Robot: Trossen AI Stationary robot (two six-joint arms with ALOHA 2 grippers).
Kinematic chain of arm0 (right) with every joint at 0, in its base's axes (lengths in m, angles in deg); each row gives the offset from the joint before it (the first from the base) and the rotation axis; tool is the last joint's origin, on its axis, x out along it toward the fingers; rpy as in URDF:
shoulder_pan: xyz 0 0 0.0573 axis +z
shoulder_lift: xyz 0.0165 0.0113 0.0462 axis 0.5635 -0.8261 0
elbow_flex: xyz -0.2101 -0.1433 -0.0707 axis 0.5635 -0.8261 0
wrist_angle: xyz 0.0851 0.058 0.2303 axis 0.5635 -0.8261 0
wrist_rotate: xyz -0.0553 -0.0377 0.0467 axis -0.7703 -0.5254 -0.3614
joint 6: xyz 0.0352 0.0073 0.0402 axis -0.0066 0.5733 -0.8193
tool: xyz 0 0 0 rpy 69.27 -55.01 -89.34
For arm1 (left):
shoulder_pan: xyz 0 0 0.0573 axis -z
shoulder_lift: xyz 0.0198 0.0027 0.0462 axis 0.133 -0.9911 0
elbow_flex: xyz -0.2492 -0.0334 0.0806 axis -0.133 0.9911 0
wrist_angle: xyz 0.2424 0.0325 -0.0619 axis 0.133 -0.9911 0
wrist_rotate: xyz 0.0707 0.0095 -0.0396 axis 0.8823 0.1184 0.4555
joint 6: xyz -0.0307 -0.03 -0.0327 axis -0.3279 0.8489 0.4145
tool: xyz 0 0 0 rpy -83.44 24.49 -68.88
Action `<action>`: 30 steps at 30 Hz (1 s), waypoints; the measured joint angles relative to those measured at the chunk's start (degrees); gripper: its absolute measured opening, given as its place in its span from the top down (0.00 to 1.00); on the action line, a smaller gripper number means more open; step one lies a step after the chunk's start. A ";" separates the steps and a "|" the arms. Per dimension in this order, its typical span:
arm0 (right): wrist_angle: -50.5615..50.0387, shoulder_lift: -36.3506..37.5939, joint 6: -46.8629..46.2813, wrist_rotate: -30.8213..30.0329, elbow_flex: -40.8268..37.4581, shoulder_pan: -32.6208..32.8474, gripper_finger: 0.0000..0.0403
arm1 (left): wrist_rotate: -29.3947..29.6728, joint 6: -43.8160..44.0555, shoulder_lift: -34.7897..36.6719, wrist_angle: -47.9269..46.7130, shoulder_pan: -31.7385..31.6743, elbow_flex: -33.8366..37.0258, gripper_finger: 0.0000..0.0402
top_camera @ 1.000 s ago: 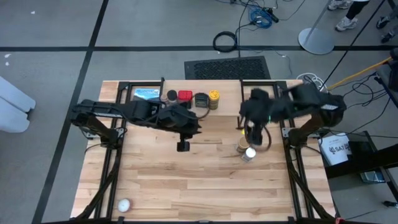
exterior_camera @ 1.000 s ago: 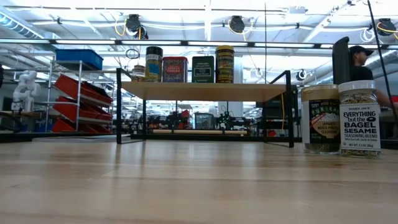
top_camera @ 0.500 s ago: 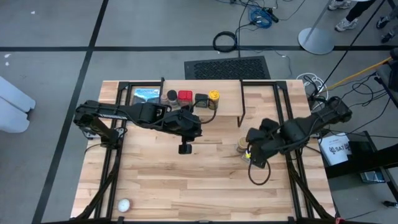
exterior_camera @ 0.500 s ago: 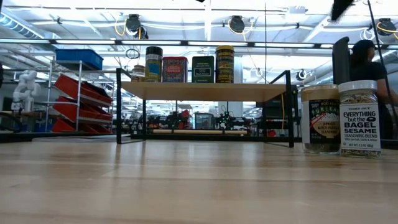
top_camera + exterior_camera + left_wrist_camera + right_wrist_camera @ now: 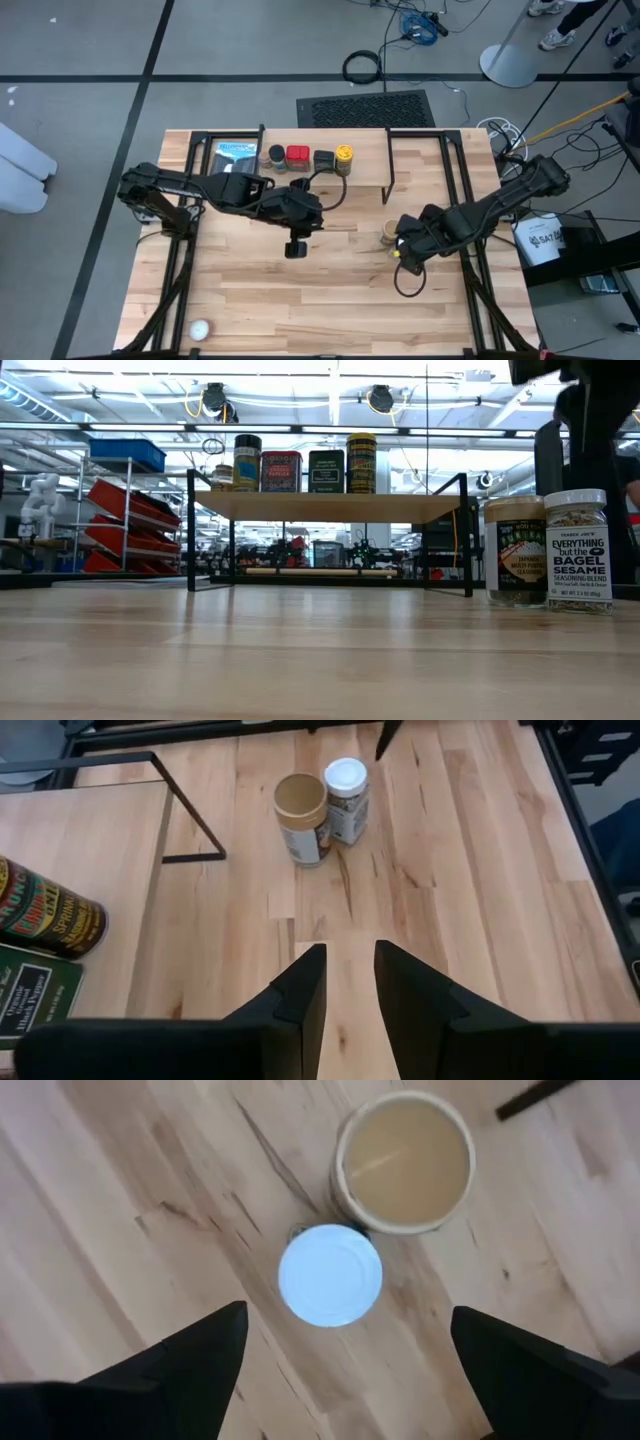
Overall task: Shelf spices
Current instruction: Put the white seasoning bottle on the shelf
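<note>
Right gripper [image 5: 340,1345] now wide above upright white-lidded jar [image 5: 330,1275], beside tan-lidded jar [image 5: 405,1160].

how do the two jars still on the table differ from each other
The white-lidded jar has a white lid and a white label with bold black lettering; the tan-lidded jar has a tan lid and a dark label. In the low view the white-lidded one stands taller. Both stand upright, close side by side on the table, off the shelf.

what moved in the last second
The right gripper swung from near the shelf toward the table's front, above the white-lidded jar, jaws wide, holding nothing. The left gripper shifted slightly frontward. All seven spices stayed put.
</note>
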State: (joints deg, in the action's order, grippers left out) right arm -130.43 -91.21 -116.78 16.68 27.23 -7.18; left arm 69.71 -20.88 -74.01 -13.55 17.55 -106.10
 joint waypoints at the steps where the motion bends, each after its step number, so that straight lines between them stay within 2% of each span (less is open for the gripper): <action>1: 0.95 0.00 -0.59 0.06 -0.86 0.00 0.16 | 0.00 0.02 0.00 0.00 0.02 0.00 0.76; 13: 7.74 -0.07 -2.12 0.27 -6.51 -2.96 0.16 | 0.02 0.05 -0.02 2.54 1.54 0.02 0.76; 17: 8.60 -0.07 -2.03 2.46 -7.65 -4.00 0.17 | 0.02 0.04 -0.04 3.16 2.23 0.02 0.76; 21: 9.75 -0.07 -1.99 4.59 -9.35 -4.67 0.21 | 0.02 0.04 -0.04 3.15 2.54 0.02 0.76; 30: 14.50 -0.26 1.00 4.71 -9.76 -6.15 0.35 | 0.24 0.00 -0.04 3.15 2.51 0.02 0.76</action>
State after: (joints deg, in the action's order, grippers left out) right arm -115.94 -91.47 -115.78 21.39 17.47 -13.34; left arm 69.95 -20.88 -74.05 -10.40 20.07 -106.08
